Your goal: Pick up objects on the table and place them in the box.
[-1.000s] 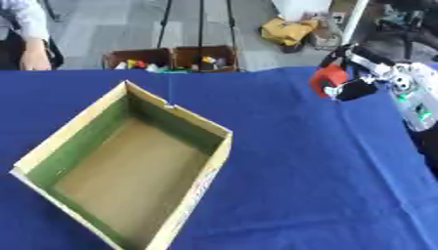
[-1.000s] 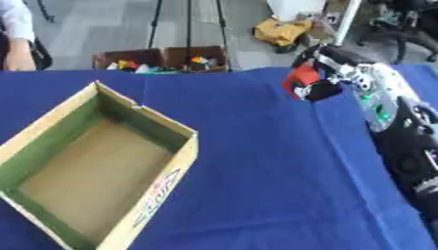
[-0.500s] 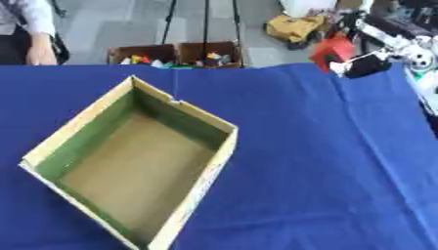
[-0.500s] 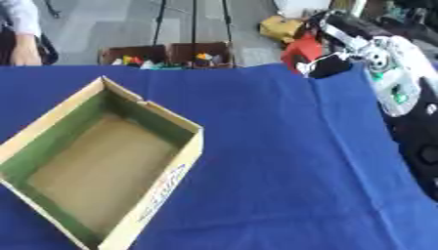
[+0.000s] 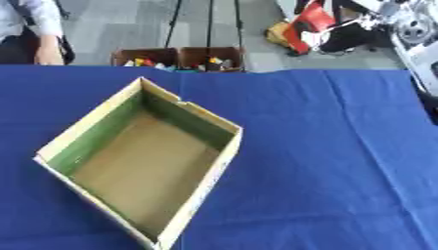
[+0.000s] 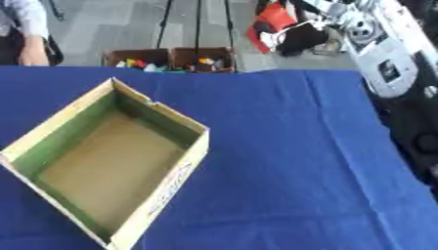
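The right hand (image 5: 342, 36) is up beyond the far right of the box (image 5: 141, 156), its fingers curled round a red object (image 5: 312, 19). The right eye view shows more of the pale forearm (image 6: 385, 53) behind it. The box sits open on the blue table (image 5: 334, 161). The left hand shows nowhere.
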